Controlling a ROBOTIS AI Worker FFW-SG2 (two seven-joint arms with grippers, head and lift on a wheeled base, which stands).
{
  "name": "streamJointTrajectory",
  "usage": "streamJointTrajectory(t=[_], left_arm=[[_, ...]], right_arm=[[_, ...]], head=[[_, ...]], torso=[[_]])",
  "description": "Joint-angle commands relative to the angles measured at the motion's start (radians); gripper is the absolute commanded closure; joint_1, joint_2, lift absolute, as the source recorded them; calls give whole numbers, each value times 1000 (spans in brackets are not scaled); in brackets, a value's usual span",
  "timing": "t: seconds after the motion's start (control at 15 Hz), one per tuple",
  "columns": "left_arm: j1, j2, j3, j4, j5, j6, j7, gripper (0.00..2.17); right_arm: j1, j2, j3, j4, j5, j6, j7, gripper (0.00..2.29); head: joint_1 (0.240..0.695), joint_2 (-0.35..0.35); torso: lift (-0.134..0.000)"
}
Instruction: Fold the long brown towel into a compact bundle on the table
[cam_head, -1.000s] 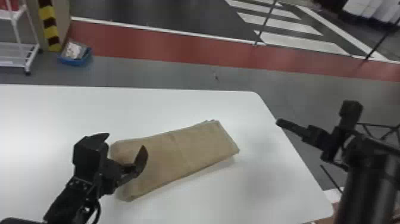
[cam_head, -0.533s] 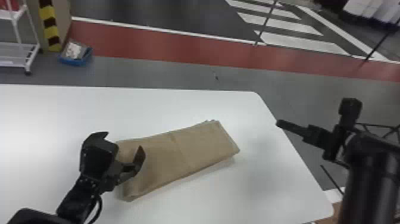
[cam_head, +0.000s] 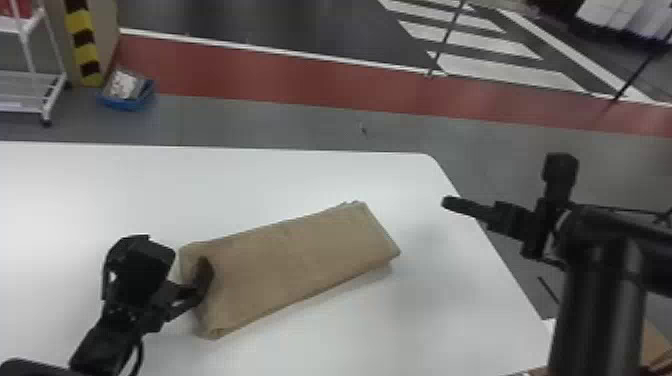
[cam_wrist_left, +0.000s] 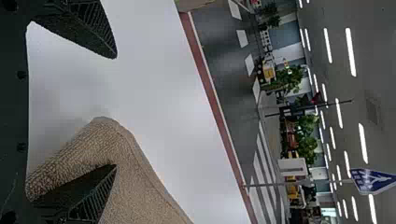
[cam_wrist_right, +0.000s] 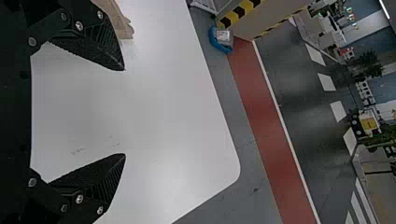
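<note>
Brown and flat, the long folded cloth towel (cam_head: 300, 255) lies slantwise on the smooth white table (cam_head: 280, 175), and the black 2-fingered left gripper (cam_wrist_left: 115, 111) is right at its near-left end! Its fingers stand wide apart: 1 is down in the cloth, towel showing on both sides of it, the other out over bare table, so nothing is pinched between the 2. Across at the right, the matching black right gripper (cam_wrist_right: 124, 112) hangs parted and empty, well apart from the towel. Score so far: the towel is already a neat strip, its layers stacked at the far corner, so the lengthwise folding looks done, I'd judge. Left to play: that strip is long, no compact bundle yet. Next should come the left end, lifted and carried over towards the right; a loose hold there could let the layers slip apart.
</note>
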Motion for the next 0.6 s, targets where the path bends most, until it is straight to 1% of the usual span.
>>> streamJointTrajectory(t=[0.0,0.2,0.33,0.47,0.53], left_arm=[[13,-3,6,-10,-4,2,-2,46],[58,-3,9,-99,-4,14,-14,46],[104,-3,18,-205,10,36,-37,46],[140,-3,17,-283,12,39,-46,46],[148,-3,15,-302,16,39,-48,46]], right_arm=[[-13,-1,66,3,22,30,1,265],[-22,8,189,29,52,36,4,265],[-44,39,247,55,114,36,14,265],[-64,47,292,112,143,36,12,265],[-73,62,304,133,152,36,12,269]], head=[[695,-350],[695,-350],[695,-342],[695,-321],[695,-306]], torso=[[-125],[-125],[-125],[-125],[-125]])
